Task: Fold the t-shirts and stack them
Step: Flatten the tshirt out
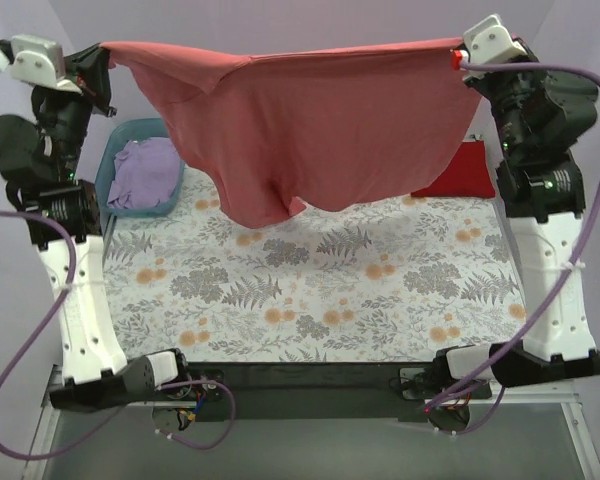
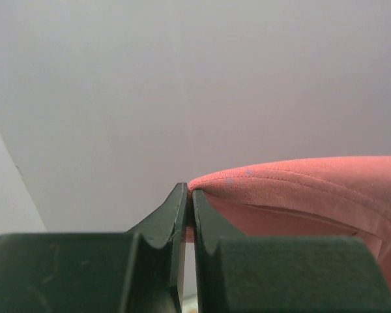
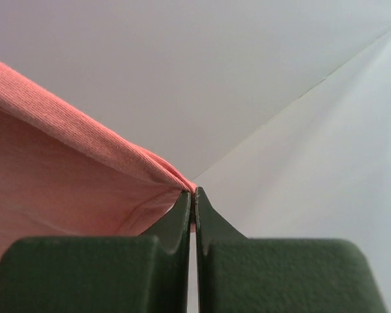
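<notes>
At the fern-printed cloth's far-left corner we see a teal tub holding the crumpled lavender t-shirt, at its far-right edge the deep red t-shirt, and above it the soft, fine-knit salmon-pink t-shirt sagging, its top corners pinched tight by the left gripper and the right gripper.

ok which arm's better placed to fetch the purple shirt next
Left, probably: the lavender t-shirt lies in the teal tub near the left tool, far from the right tool. Both are shut on the salmon-pink t-shirt, which must go down first.
</notes>
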Controlling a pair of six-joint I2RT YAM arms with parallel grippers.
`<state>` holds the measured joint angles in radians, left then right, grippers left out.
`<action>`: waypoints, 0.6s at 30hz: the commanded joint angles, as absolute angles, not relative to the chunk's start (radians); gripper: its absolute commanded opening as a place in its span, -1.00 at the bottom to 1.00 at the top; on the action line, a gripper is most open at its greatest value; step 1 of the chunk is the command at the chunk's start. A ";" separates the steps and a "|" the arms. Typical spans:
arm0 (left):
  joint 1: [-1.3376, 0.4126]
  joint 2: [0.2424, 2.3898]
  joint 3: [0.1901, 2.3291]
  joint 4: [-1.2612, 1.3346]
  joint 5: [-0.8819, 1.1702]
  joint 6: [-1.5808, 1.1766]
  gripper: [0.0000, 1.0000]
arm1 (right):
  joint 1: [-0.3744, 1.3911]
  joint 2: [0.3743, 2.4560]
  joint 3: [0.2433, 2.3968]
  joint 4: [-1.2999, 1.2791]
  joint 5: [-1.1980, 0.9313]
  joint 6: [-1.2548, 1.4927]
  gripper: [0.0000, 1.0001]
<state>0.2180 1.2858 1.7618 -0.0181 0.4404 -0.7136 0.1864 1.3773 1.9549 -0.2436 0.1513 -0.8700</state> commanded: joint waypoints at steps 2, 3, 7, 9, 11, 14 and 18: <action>0.230 1.065 1.743 0.067 0.267 -0.661 -1.00 | 0.172 1.140 1.910 -0.155 0.190 -0.855 -0.97; 0.230 1.042 1.737 0.067 0.235 -0.651 -1.00 | 0.172 1.109 1.876 -0.155 0.184 -0.853 -0.97; 0.230 0.934 1.736 0.048 0.201 -0.588 -1.00 | 0.172 0.987 1.838 -0.155 0.146 -0.847 -0.97; 0.230 0.897 1.756 0.025 0.187 -0.565 -1.00 | 0.173 0.947 1.851 -0.153 0.138 -0.857 -0.97; 0.230 0.888 1.807 0.006 0.163 -0.552 -1.00 | 0.172 0.925 1.859 -0.144 0.135 -0.882 -0.97; 0.230 0.893 1.867 -0.054 0.152 -0.517 -1.00 | 0.173 0.920 1.858 -0.124 0.141 -0.939 -0.97; 0.232 0.878 1.833 -0.124 0.205 -0.502 -1.00 | 0.172 0.911 1.777 -0.123 0.115 -0.968 -0.97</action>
